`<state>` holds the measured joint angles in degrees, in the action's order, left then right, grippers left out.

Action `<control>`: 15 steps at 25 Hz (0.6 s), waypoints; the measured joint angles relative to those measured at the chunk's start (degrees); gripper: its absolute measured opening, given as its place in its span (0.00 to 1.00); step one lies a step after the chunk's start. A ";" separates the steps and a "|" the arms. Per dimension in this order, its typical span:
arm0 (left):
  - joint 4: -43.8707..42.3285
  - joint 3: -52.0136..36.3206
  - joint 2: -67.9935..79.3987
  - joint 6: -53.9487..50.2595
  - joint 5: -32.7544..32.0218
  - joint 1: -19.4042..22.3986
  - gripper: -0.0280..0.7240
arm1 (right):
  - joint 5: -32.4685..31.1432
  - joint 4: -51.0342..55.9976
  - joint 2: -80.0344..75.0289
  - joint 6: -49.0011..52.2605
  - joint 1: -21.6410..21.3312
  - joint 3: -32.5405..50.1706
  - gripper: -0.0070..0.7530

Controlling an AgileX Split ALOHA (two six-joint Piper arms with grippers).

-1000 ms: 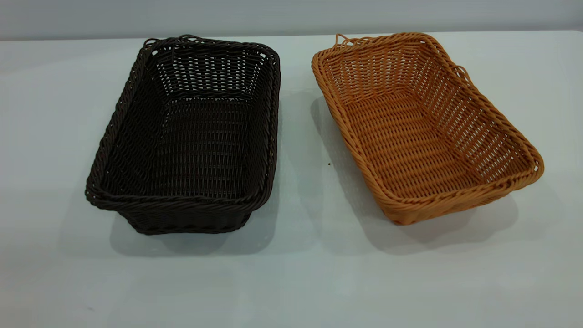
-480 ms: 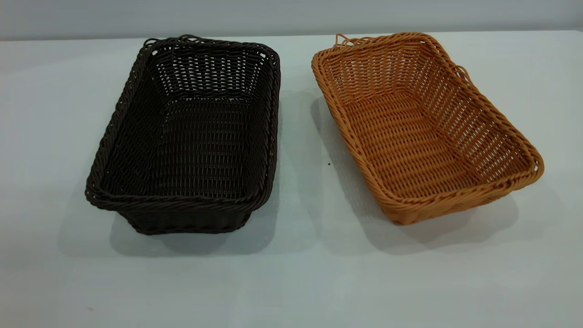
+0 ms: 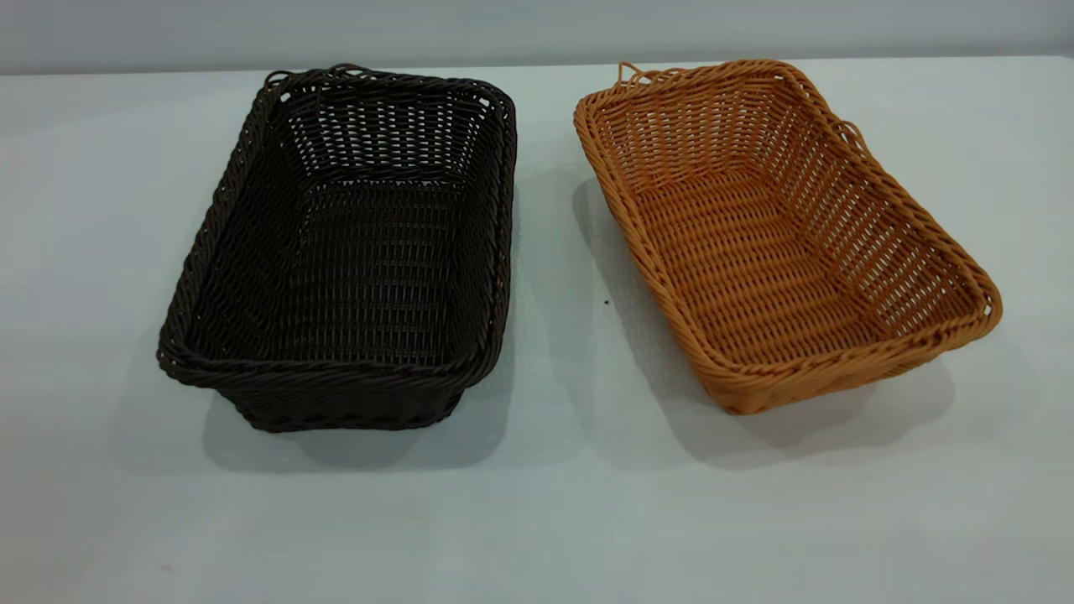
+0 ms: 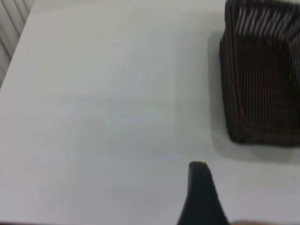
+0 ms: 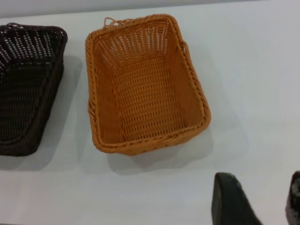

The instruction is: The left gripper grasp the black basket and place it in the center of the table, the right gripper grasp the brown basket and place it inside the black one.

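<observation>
Sitting side by side on the table (image 3: 545,520), the black basket (image 3: 344,252) and the brown basket (image 3: 780,235) are both upright, empty and apart from each other, with a strip of bare tabletop between them. The black one lies toward the left arm's side, the brown one toward the right arm's and turned at a slight angle, so each arm has its own basket nearest to hand. Neither basket is touched yet, so I judge the task to be at its very start.

The exterior view shows no arm at all. In the left wrist view only one dark finger of the left gripper (image 4: 202,194) is visible, hanging over bare table well short of the black basket (image 4: 262,75); whether that pincer is open or closed I cannot tell. In the right wrist view the right gripper (image 5: 262,199) shows two dark fingers spread with a clear gap between them, holding nothing, set back from the brown basket (image 5: 145,84).

The braided rims look like the natural place to pinch, though woven strands may flex
</observation>
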<state>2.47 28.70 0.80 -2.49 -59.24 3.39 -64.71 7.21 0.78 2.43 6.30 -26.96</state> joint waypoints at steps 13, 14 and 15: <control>8.78 3.43 40.65 13.86 20.62 0.00 0.69 | 16.81 11.73 -33.24 -7.92 0.00 -0.24 0.72; 10.36 4.24 43.22 16.31 21.44 0.00 0.70 | 17.14 15.05 -36.80 -9.36 0.00 -0.24 0.73; 12.43 4.86 46.16 18.87 22.32 0.00 0.71 | 17.61 18.01 -39.72 -11.33 0.00 -0.24 0.73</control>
<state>14.90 33.56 46.96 16.38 -36.92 3.39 -47.10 25.22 -38.94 -8.90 6.30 -27.21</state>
